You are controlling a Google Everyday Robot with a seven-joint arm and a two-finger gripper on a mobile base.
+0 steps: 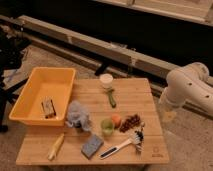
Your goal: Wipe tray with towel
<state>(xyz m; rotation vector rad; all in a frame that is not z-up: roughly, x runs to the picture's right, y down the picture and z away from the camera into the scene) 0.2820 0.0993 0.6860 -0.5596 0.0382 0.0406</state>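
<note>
The yellow tray [30, 95] is a deep bin on the left of the wooden table [135, 95], with a small dark object [48, 108] lying inside it. The grey towel [77, 116] lies crumpled on the table just right of the tray's near corner. My white arm [187, 85] stands at the table's right side. My gripper [167, 114] is at the arm's lower end beside the table's right edge, far from the towel and the tray.
On the table are a white cup [106, 80], a green vegetable [112, 98], a green cup [107, 126], an orange [116, 120], grapes [131, 122], a brush [122, 145], a grey sponge [92, 145] and a corn cob [56, 146]. A long rail [100, 47] runs behind.
</note>
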